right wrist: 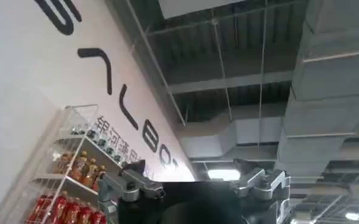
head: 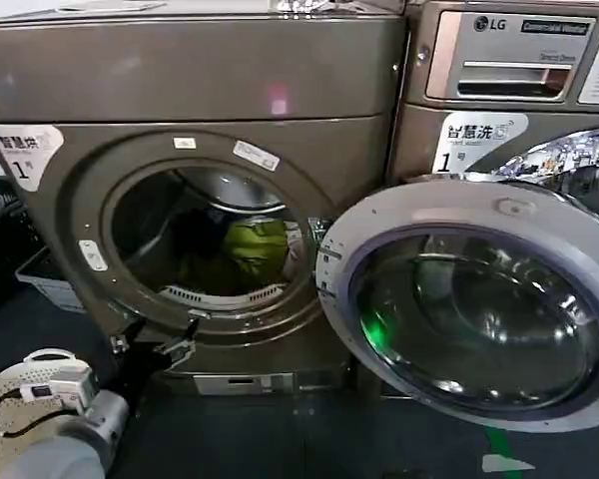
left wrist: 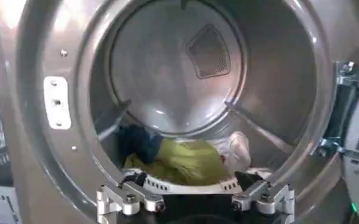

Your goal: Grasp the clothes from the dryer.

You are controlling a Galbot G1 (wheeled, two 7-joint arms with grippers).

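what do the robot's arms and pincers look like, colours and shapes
The left arm is a rounded light grey tube with a white joint housing, ending in a black wrist. The left pincer has silver metal finger brackets with round bolts on a black body, as its wrist view shows. The right pincer has the same build: silver bolted brackets on black.

Glossy bronze metal dryer (head: 190,80), shiny steel drum, soft matt clothes (left wrist: 182,159)

Dark floor (head: 280,439), LG machine (head: 509,90), white lettered wall (right wrist: 51,91), drinks shelf (right wrist: 69,176), ceiling ducts (right wrist: 325,103)
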